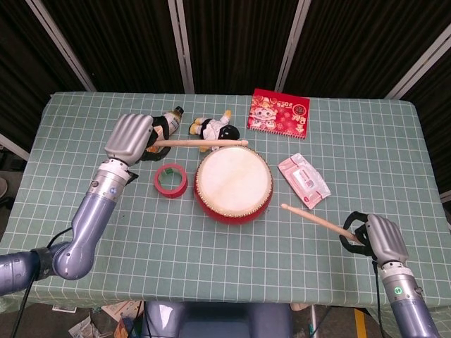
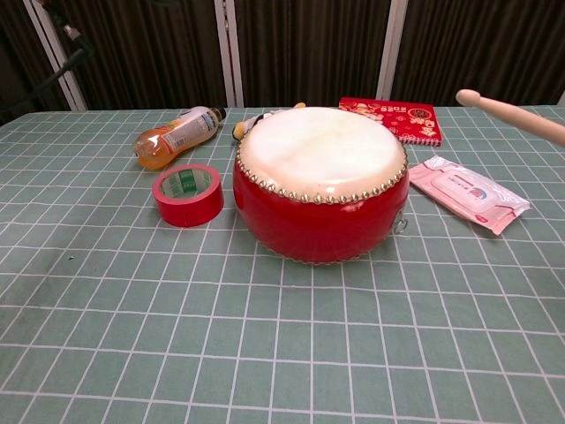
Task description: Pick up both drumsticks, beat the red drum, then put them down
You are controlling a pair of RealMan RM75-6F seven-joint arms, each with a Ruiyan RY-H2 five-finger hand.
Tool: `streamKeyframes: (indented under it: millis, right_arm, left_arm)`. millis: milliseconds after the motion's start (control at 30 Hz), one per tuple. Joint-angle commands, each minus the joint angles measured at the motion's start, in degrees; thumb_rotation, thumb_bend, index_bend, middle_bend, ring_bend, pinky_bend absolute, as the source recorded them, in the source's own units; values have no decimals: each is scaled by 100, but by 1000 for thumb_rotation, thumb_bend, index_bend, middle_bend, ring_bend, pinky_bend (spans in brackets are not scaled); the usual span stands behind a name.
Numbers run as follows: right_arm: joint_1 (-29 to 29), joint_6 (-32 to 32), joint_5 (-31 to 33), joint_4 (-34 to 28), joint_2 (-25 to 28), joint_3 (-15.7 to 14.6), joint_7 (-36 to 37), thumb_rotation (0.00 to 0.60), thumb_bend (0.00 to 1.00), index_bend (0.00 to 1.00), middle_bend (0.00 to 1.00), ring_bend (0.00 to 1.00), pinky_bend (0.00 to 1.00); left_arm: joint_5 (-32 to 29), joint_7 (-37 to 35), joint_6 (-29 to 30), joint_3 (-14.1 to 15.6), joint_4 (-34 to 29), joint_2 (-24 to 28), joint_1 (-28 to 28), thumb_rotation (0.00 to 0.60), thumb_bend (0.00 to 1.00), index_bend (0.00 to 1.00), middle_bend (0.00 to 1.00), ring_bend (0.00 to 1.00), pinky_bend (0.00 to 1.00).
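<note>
Your left hand [image 1: 131, 136] grips its pale wooden drumstick [image 1: 204, 142] pointing rightward over the far rim of the round red drum [image 1: 233, 184], nearer the skin than the right hand [image 1: 380, 238] gripping its own stick [image 1: 315, 218].

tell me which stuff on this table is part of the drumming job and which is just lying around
Part of the job:
red drum
left drumstick, held by the left hand
right drumstick, held by the right hand

Just lying about:
red tape roll
drink bottle
plush toy
red notebook
wet wipes pack
</note>
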Motion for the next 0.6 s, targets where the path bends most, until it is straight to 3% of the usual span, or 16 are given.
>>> streamKeyframes:
  millis: [33, 200, 267, 333, 367, 433, 600]
  right_arm:
    - [32, -29, 40, 31, 5, -4, 47, 600, 857, 1000, 1000, 1000, 1000]
    - [80, -65, 96, 67, 14, -13, 104, 600, 857, 1000, 1000, 1000, 1000]
    - [98, -82, 115, 93, 7, -35, 103, 600, 858, 1000, 1000, 1000, 1000]
    - [106, -88, 122, 123, -6, -74, 84, 600, 858, 1000, 1000, 1000, 1000]
    - [106, -83, 126, 134, -11, -93, 74, 600, 858, 1000, 1000, 1000, 1000]
    - [109, -60, 127, 147, -16, -117, 52, 600, 857, 1000, 1000, 1000, 1000]
    - [121, -8, 89, 153, -41, -157, 17, 600, 858, 1000, 1000, 1000, 1000]
  left_arm:
    - [-293, 281, -178, 302, 433, -379, -278, 600, 620, 791, 1000, 1000, 1000]
    - [-961, 1196, -467, 1077, 1127, -833, -631, 600, 621, 791, 1000, 1000, 1000]
    - [-1870, 2161, -618, 1600, 1276, -852, -939, 600, 622, 792, 1000, 1000, 1000]
    - [-2820, 2945, -573, 1898, 1282, -833, -1280, 600, 622, 792, 1000, 1000, 1000]
    - [-3102, 3107, -535, 1915, 1265, -818, -1388, 600, 622, 792, 1000, 1000, 1000]
    - [-3089, 2890, -458, 1720, 1224, -756, -1401, 600, 622, 792, 1000, 1000, 1000]
    - [-1368, 1302, -99, 1063, 892, -481, -871, 600, 620, 792, 1000, 1000, 1000]
